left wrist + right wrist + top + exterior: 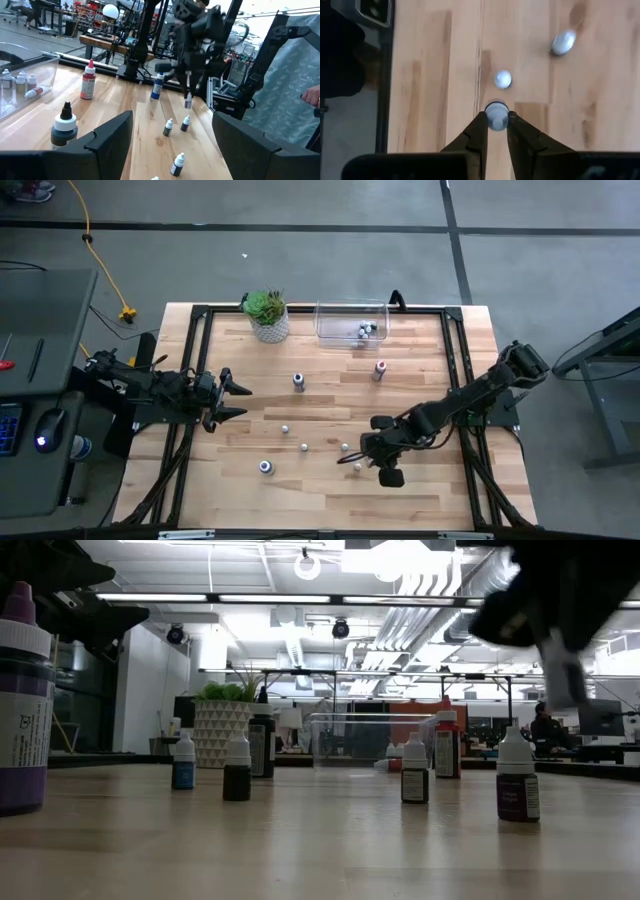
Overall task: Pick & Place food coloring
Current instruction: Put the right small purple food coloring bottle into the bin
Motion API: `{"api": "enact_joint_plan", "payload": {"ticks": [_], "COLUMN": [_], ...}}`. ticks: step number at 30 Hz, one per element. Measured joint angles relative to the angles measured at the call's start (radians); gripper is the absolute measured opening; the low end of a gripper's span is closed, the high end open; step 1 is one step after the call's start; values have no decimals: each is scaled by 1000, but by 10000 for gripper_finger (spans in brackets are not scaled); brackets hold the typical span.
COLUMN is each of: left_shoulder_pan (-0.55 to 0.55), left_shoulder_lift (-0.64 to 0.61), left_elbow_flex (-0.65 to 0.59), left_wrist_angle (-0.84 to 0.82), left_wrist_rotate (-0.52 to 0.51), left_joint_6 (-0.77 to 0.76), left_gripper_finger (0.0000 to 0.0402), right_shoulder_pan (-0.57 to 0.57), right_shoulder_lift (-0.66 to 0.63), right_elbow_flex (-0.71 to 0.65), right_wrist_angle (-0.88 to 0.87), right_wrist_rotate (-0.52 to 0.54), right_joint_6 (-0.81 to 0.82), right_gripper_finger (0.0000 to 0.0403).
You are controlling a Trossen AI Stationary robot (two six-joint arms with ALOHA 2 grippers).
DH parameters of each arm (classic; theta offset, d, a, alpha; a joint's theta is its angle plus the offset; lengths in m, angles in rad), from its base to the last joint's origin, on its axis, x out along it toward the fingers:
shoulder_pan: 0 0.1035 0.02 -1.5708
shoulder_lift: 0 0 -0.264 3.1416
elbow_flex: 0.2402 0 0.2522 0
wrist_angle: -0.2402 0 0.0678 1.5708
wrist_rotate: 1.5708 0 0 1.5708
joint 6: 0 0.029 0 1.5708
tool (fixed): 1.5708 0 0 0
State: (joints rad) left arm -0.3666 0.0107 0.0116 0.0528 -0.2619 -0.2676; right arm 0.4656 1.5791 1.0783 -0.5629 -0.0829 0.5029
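High view first: the clear rectangular plastic bin (351, 320) sits at twelve o'clock on the pale wooden table (420, 510), and a few small bottles already lie inside it (366, 330), so part of the job looks done. Still out on the wood are a red-topped bottle (379, 369) just below the bin, a blue-topped bottle (298, 381) near centre, another blue-topped one (265, 467) toward seven o'clock, and several tiny whitish bottles (304, 447) scattered across the middle; most of the set is left to move. The right gripper (362, 460) is down among them at about five o'clock, while the left gripper (232, 398) waits at nine o'clock with its fingers spread wide. A green potted plant in a white pot (267, 315) stands at eleven o'clock. Low view shows bottles standing upright on the table, and a small bottle (563, 682) hangs clear of the wood under the dark gripper. Left wrist view confirms it: the same bottle (188, 102) dangles above the table from the far arm. Right wrist view shows the fingers clamped on a white bottle cap (496, 115), with another pale bottle (503, 79) just beyond and one more (563, 42) farther off.
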Motion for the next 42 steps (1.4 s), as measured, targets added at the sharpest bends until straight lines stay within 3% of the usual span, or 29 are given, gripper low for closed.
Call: {"api": "enact_joint_plan", "payload": {"ticks": [14,22,30,42], "left_shoulder_pan": [0,0,0,0], "left_shoulder_lift": [0,0,0,0], "left_elbow_flex": [0,0,0,0], "left_wrist_angle": [0,0,0,0], "left_wrist_rotate": [0,0,0,0], "left_joint_6": [0,0,0,0], "left_gripper_finger": [271,271,271,271], "right_shoulder_pan": [-110,-270,-494,-783], "right_shoulder_lift": [-82,-82,-82,-73], "right_elbow_flex": [339,508,546,542], "right_wrist_angle": [-314,-335,-325,-359], "right_wrist_rotate": [234,317,292,336], "right_joint_6": [-236,-412,-546,-504], "right_gripper_finger": [49,52,47,51]}}
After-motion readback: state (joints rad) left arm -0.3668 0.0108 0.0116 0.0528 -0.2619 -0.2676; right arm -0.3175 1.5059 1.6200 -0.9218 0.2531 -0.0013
